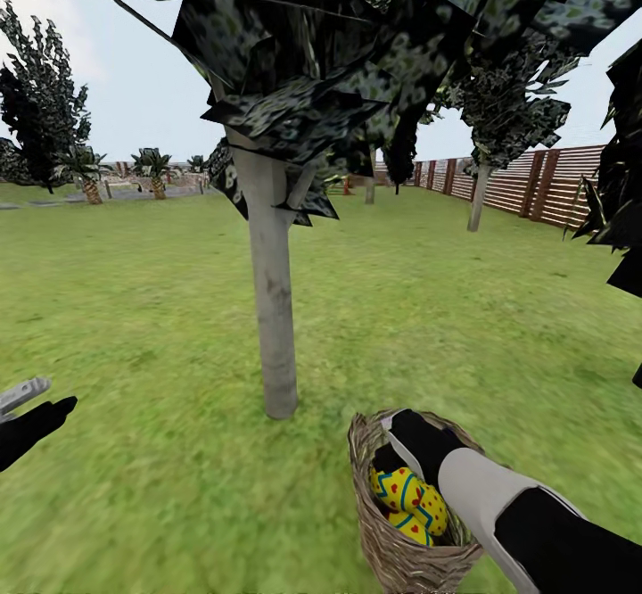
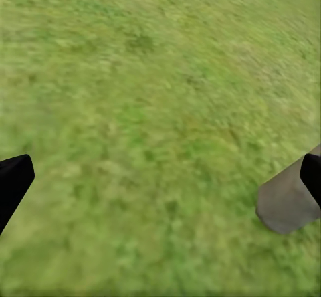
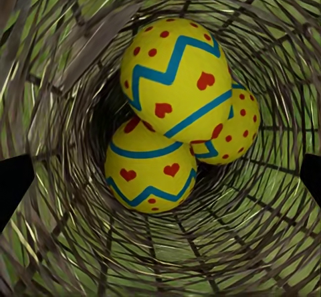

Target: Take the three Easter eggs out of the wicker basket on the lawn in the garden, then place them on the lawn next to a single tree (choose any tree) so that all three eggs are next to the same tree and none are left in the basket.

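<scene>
Nearest, R side: right gripper [image 1: 401, 438] dipped into mouth of wicker basket [image 1: 379, 532], which stood on lawn [image 1: 160, 309] just R of tree base. Right wrist view: fingers [image 3: 13, 183] spread wide, pinching nothing, tips at basket wall level. Inside: three Easter eggs [image 3: 177, 86], yellow w/ blue zigzag and red hearts/dots, all touching, one stacked atop the other two. L edge: left gripper [image 2: 160, 183] over bare grass, fingers spread, empty, trunk foot beside one tip. Mid: tree [image 1: 272, 309], pale grey trunk, dark speckled leaves. Far: slat fence [image 1: 535, 184], more trees, palms.
</scene>
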### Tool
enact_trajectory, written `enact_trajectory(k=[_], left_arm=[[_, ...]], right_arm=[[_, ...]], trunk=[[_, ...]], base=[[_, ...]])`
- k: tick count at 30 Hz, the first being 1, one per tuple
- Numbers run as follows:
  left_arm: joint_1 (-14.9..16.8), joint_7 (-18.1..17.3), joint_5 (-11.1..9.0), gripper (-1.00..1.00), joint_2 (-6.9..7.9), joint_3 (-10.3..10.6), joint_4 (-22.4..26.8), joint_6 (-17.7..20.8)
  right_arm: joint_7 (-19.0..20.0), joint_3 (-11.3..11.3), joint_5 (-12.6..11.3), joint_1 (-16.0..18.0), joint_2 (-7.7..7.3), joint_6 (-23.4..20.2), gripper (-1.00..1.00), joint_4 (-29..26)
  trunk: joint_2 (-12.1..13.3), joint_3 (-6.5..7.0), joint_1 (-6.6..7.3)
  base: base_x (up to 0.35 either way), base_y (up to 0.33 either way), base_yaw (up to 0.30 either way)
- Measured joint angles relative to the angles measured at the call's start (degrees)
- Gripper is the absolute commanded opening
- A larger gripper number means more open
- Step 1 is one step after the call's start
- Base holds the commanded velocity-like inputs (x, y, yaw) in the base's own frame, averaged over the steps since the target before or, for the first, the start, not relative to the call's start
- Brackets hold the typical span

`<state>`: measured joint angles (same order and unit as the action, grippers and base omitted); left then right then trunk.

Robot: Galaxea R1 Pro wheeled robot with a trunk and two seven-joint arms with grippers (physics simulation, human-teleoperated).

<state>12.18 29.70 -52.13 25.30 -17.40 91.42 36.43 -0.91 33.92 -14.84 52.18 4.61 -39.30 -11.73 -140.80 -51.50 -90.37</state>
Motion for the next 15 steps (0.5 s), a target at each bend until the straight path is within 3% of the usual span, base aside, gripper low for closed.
enact_trajectory(k=[15], left_arm=[[0.0,0.0,0.0,1.00,0.05,0.1,0.0,0.0]], right_arm=[[0.0,-1.7,0.0,0.1,-0.23,-0.4,1.00,0.1]], trunk=[[0.0,0.00,0.00]], base=[[0.000,0.000,0.000]])
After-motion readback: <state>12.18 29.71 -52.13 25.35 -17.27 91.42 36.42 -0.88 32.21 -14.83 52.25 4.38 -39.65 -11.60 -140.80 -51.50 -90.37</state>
